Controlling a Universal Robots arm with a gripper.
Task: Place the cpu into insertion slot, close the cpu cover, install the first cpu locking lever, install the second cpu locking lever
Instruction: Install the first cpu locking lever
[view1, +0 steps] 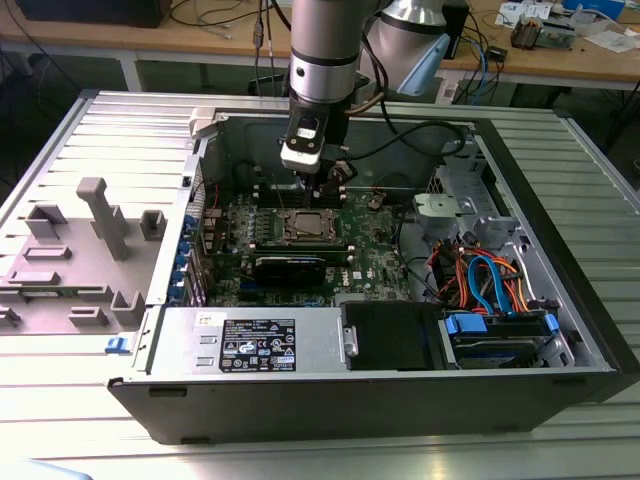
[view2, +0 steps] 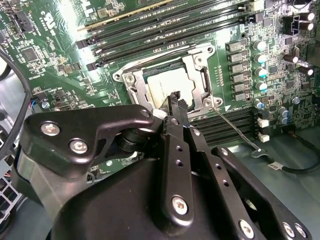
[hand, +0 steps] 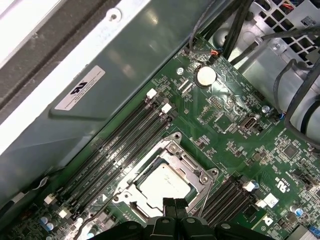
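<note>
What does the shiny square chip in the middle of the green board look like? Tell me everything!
The cpu is a small flat square with a pale silvery-grey metal top. It lies level on the green board, framed by the silvery cpu cover, whose window leaves its top bare. The shut gripper hangs close over one edge; I cannot tell whether it touches.

Silver-grey arm, black claw, silver screws

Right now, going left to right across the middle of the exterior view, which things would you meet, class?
First the grey plastic fixtures → insertion slot → orange and blue cables.
</note>
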